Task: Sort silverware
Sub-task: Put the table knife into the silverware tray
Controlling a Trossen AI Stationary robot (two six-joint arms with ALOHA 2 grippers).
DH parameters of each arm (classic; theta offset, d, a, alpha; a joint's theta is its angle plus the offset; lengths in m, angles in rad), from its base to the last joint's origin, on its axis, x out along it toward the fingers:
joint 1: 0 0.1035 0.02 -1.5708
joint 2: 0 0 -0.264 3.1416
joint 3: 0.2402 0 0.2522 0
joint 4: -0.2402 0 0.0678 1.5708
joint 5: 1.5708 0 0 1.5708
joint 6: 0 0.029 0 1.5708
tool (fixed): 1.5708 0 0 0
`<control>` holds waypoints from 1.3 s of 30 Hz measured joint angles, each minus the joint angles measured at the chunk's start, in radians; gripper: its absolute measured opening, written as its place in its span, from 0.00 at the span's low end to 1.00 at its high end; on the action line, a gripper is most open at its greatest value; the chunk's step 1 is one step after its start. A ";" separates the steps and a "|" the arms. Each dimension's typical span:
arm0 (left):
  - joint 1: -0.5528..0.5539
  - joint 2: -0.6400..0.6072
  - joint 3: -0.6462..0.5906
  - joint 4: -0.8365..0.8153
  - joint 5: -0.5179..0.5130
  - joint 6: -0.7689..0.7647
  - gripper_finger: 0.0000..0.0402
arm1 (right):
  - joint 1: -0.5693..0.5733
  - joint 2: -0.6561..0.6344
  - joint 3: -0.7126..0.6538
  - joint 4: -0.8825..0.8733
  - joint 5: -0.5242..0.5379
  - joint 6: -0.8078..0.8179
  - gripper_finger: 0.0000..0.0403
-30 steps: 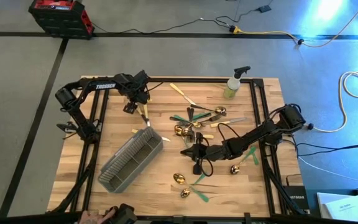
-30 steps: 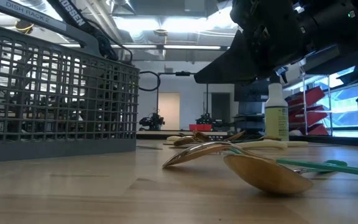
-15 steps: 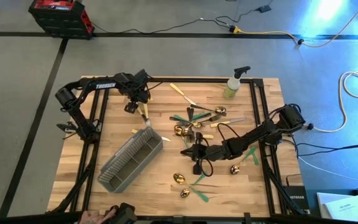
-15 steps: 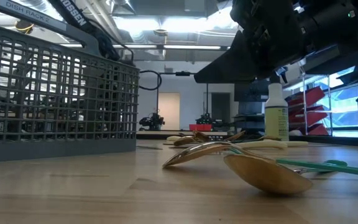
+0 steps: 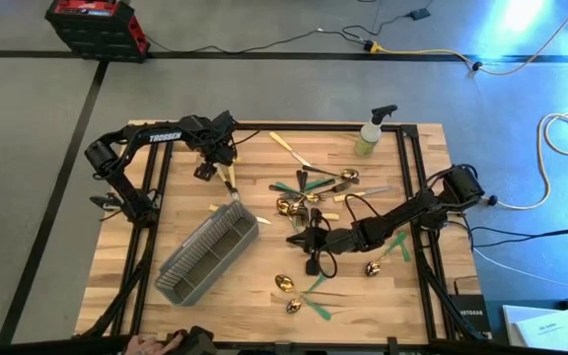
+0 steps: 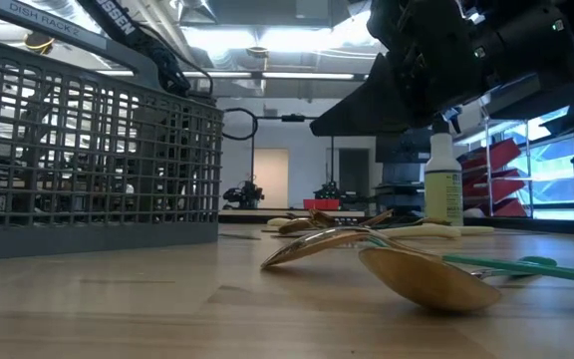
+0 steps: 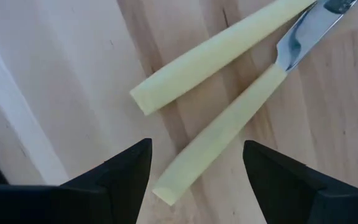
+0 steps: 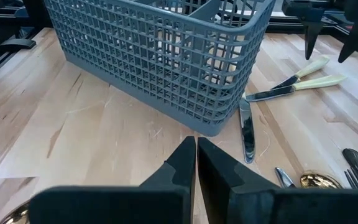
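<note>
Two cream-handled knives [image 7: 229, 81] lie crossed on the wooden table, just beyond the far end of the grey mesh caddy [image 5: 208, 254]. My left gripper [image 7: 194, 180] hangs open above them, pointing down. Its fingers stand on either side of the free end of one handle [image 7: 179, 180] without touching it. Another knife [image 8: 245, 134] lies flat by the caddy's corner. More silverware [image 5: 314, 187] is heaped at the table's middle. My right gripper [image 8: 196, 155] is shut, holds nothing, and hovers near the middle of the table [image 5: 299, 240], pointing at the caddy [image 8: 160, 62].
A yellow-green spray bottle [image 5: 373, 133] stands at the far edge. Gold spoons with green handles [image 5: 299, 294] lie near the front edge, one close to the low camera [image 6: 427, 279]. Another spoon [image 5: 373, 267] lies under my right arm. Black frame rails border the table.
</note>
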 joint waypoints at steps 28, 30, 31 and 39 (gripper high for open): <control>0.009 0.093 -0.038 0.056 -0.038 0.037 0.59 | 0.000 0.000 0.000 -0.004 0.000 0.001 0.00; 0.009 0.093 -0.038 0.055 -0.038 0.040 0.56 | 0.000 0.000 0.000 -0.005 0.000 0.001 0.00; 0.009 0.093 -0.038 0.054 -0.037 0.041 0.54 | 0.000 0.000 0.000 -0.004 0.000 0.001 0.00; 0.008 0.094 -0.039 0.020 -0.035 0.060 0.31 | 0.000 0.000 0.000 -0.005 0.000 0.001 0.00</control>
